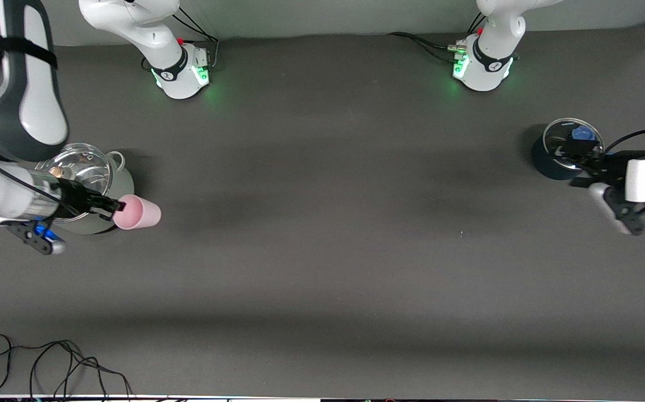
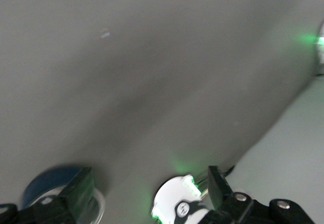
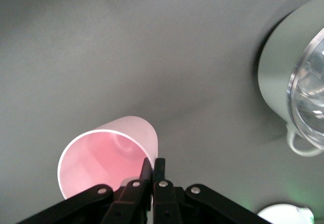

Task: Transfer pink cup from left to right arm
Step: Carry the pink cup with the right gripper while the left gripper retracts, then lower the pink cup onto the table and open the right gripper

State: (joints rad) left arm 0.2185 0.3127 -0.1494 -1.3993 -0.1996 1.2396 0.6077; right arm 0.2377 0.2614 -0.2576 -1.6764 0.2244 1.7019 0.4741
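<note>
My right gripper (image 1: 117,206) fingers (image 3: 153,169) pinch the pink cup's (image 1: 139,212) rim wall, cup on its side just beside the silver pot (image 1: 111,184). My left gripper (image 1: 576,146) fingers (image 2: 81,189) spread apart, empty, over the dark blue pot (image 1: 545,162).

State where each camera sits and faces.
Front view: high across the table, facing the arm bases; both arms show, the right end effector gripping the pink cup.
Left wrist view: on that wrist, looking across the table past the blue pot; the open left end effector shows.
Right wrist view: on that wrist, facing the cup's mouth and the silver pot; its end effector shows.
Shared: front and right wrist both show the cup.
</note>
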